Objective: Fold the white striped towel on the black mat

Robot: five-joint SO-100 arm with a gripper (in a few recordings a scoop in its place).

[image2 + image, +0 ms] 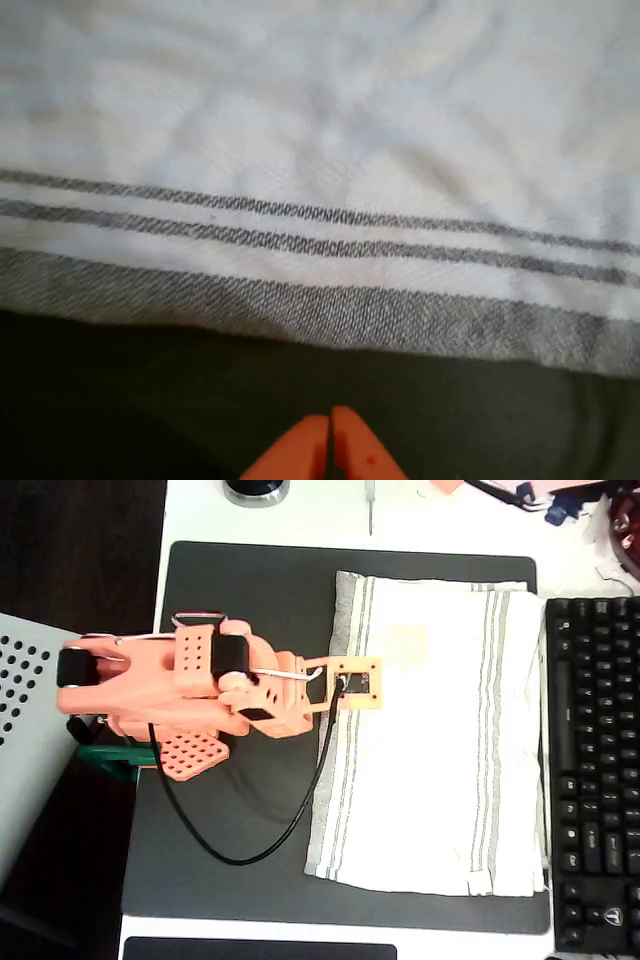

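White desk surface (300, 520) carries the black mat (240, 600), which spans most of the overhead view. Orange SO-100 arm (180, 685) lies over the mat's 9 o'clock side, its square camera mount (357, 683) reaching to the towel's near edge. Gripper (330, 440) in the wrist view — two orange fingertips (300, 450) pressed together, nothing between them, so closed and empty. Tips sit at 6 o'clock of that frame over bare mat, just short of the towel's hem.

White striped towel (430, 740) lies spread flat on the mat, toward 3 o'clock in the overhead view, grey stripe groups running along its 9 o'clock and 3 o'clock edges. Wrist view shows the broad grey hem band and two thin stripes (320, 230) crossing the frame above the fingertips; cloth mildly rumpled beyond.

Black cable (250, 855) loops from the arm across the mat toward 6 o'clock. Black keyboard (595, 770) sits at 3 o'clock, just beside the towel's edge. Perforated grey panel (25, 710) at 9 o'clock — off the mat.
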